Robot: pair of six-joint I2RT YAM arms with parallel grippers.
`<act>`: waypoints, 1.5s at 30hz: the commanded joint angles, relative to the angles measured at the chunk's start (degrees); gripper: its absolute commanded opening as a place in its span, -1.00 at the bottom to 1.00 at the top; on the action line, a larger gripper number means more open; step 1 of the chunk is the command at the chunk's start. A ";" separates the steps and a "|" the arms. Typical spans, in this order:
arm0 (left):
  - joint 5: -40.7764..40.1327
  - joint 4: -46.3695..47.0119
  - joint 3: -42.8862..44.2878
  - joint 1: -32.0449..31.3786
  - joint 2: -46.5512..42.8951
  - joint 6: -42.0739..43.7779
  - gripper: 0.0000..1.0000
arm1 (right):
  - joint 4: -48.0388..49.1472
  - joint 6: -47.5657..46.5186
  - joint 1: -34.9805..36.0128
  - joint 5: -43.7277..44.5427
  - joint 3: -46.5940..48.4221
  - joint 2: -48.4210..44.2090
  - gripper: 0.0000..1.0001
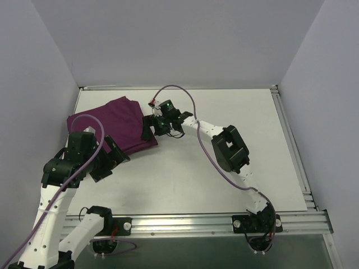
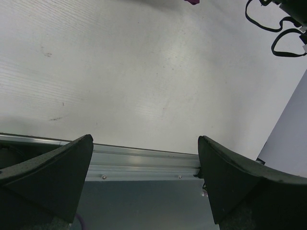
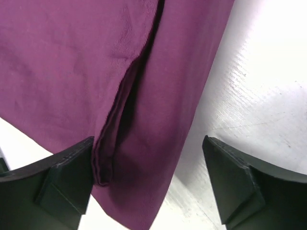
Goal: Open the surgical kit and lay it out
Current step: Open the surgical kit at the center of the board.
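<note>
the wrap (image 1: 115, 126) lies folded shut at the table's (image 1: 235, 112) far left. right claw (image 3: 147, 143), spread, hangs over its flap edge (image 3: 120, 110), likely to pinch and unfold it; left claw (image 2: 145, 141), spread too, holds nothing nearby.

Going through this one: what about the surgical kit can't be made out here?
Tray and instruments: in no view; the folded purple wrap covers whatever lies inside.
Wrap's near left corner: top view, behind the left arm.
Wrap's outline: cut by the frame edges in the right wrist view; a mere sliver in the left wrist view.
Whether the right end effector touches the wrap: too small in the top view.
</note>
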 commanded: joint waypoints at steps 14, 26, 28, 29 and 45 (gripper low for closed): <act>-10.08 -1.92 6.90 0.10 7.04 2.44 1.00 | -1.58 5.07 -4.47 2.59 -0.81 -1.65 -1.00; -19.68 2.66 10.34 2.29 21.81 0.60 0.40 | 1.48 4.90 -13.09 8.22 -22.67 -18.08 -1.00; -21.87 1.34 9.64 2.73 23.13 -0.63 0.15 | 1.31 4.99 -14.23 10.33 -24.89 -20.97 -1.00; -22.58 0.29 8.24 3.00 23.22 -2.20 0.02 | 1.13 5.08 -14.67 10.77 -26.98 -21.95 -1.00; -11.44 18.38 9.62 10.12 52.21 5.87 -0.95 | -1.94 4.55 -24.33 10.07 -42.12 -36.72 -1.00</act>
